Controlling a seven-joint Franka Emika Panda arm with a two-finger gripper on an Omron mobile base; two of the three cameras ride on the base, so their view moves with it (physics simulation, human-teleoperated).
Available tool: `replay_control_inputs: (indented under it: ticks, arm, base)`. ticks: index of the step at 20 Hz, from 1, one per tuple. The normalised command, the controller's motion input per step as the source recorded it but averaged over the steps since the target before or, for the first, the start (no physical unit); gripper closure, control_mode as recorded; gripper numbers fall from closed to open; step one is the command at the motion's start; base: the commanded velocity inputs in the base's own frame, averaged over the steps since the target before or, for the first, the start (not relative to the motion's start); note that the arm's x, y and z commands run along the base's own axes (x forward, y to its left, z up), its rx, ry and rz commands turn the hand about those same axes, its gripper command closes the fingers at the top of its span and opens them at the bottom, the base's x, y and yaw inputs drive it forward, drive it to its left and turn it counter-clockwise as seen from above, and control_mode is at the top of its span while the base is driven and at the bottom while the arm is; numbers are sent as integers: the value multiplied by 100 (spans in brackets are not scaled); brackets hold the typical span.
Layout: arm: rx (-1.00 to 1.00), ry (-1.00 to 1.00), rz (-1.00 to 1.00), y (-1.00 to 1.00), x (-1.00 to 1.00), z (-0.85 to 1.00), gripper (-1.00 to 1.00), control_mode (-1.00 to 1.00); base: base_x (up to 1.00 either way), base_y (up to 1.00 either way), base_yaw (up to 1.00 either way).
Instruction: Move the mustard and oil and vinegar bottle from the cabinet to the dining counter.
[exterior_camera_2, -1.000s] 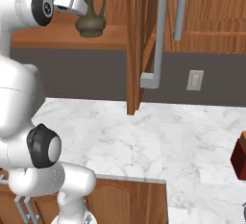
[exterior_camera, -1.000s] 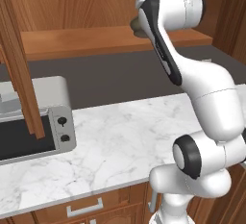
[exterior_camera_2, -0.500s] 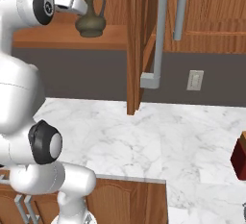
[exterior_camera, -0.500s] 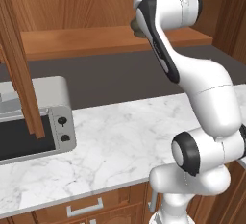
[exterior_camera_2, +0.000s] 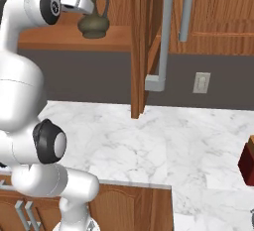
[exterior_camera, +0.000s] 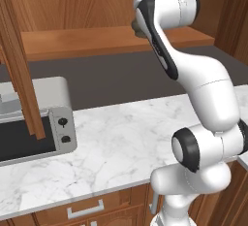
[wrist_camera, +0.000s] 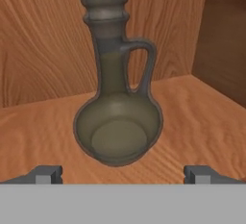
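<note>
One cabinet point(exterior_camera_2: 149, 36) stands open above the marble counter point(exterior_camera_2: 163, 145), and on its wooden shelf point(wrist_camera: 202, 122) the oil and vinegar bottle point(wrist_camera: 117, 107) stands upright; the fingers point(wrist_camera: 124, 174) are spread wide just before it, holding nothing.

My arm rises from my base in a tall bend and reaches forward and up to the height of the cabinet point(exterior_camera: 97, 40) shelf. My wrist is turned so my hand points level into the cabinet, over the front of its shelf. My gripper point(wrist_camera: 123, 174) has its jaws spread as wide as they go, one fingertip point(wrist_camera: 45, 174) to each side, both tips level with each other just above the shelf board. Nothing is between my fingers.
</note>
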Motion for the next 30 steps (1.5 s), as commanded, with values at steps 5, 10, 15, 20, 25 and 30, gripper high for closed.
replay_control_inputs:
  ticks: [5, 10, 15, 20, 25, 30]
  arm:
    - [0, 0, 0, 0, 17, 0, -100, -100]
    - [0, 0, 0, 0, 20, 0, -100, -100]
    - [0, 0, 0, 0, 11, 0, -100, -100]
    - [0, 0, 0, 0, 11, 0, -100, -100]
    - [0, 0, -1, 0, 10, 0, -100, -100]
    - [0, 0, -3, 0, 9, -2, -100, -100]
  base:
    - [0, 0, 0]
    - [0, 0, 0]
    - [0, 0, 0]
    - [0, 0, 0]
    - [0, 0, 0]
    - [0, 0, 0]
